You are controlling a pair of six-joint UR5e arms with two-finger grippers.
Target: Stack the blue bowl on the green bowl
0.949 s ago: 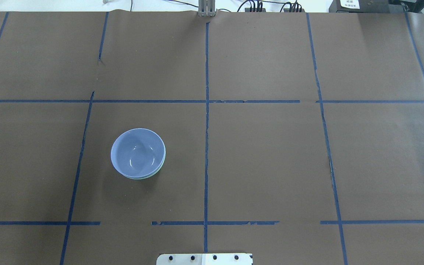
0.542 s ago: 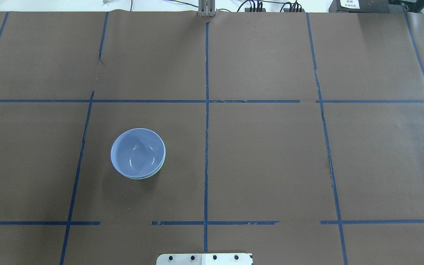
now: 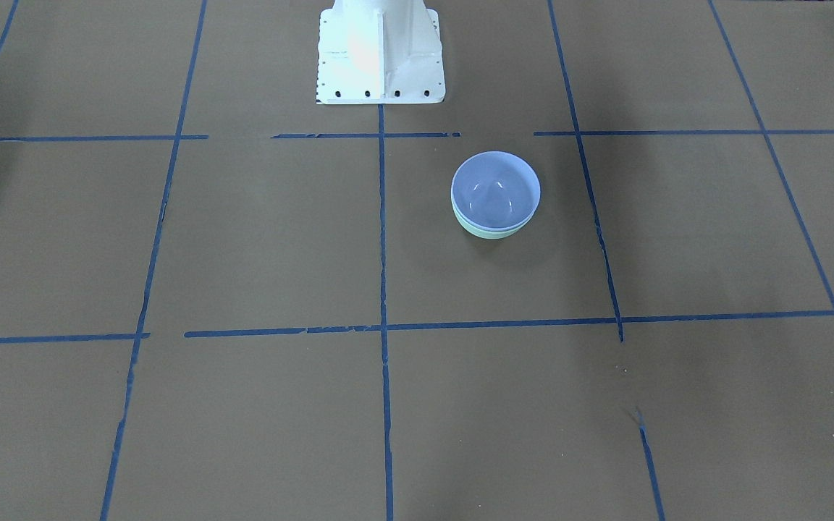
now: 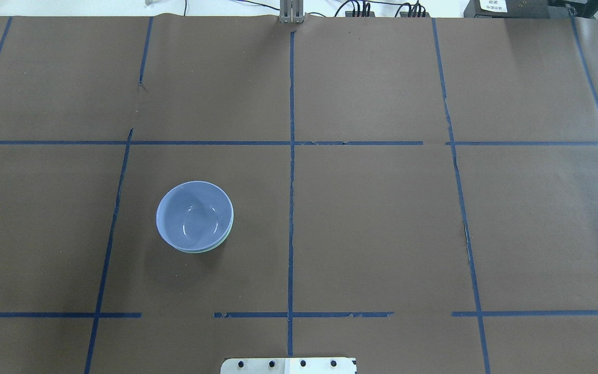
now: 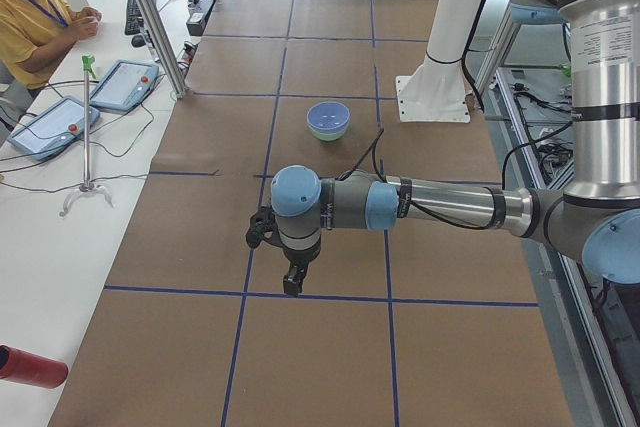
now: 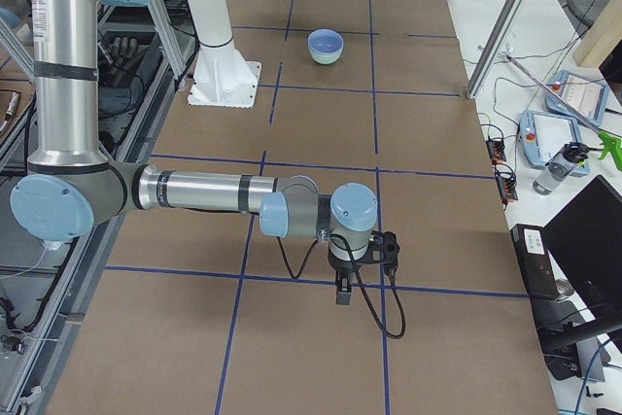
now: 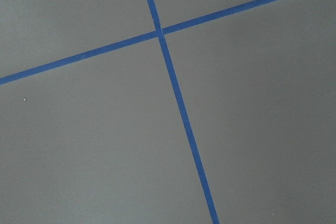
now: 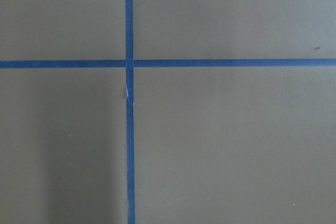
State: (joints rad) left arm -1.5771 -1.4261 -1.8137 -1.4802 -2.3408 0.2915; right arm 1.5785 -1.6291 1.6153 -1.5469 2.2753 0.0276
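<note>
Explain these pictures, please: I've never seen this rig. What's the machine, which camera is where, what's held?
A robot with two arms stands at a table. Two cameras look down on it, one from behind the robot, one facing it; two look along it from its ends; two ride on the wrists, showing only brown cover and blue tape. The blue bowl sits nested in the green bowl. The left tool and right tool hang far from them, holding neither bowl; open or shut, I cannot tell.

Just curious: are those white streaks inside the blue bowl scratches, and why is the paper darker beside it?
Overhead view: probably glare from lights on the glossy blue bowl; the dark patch is its soft shadow. Front-facing view: similar glints, sharp focus.
</note>
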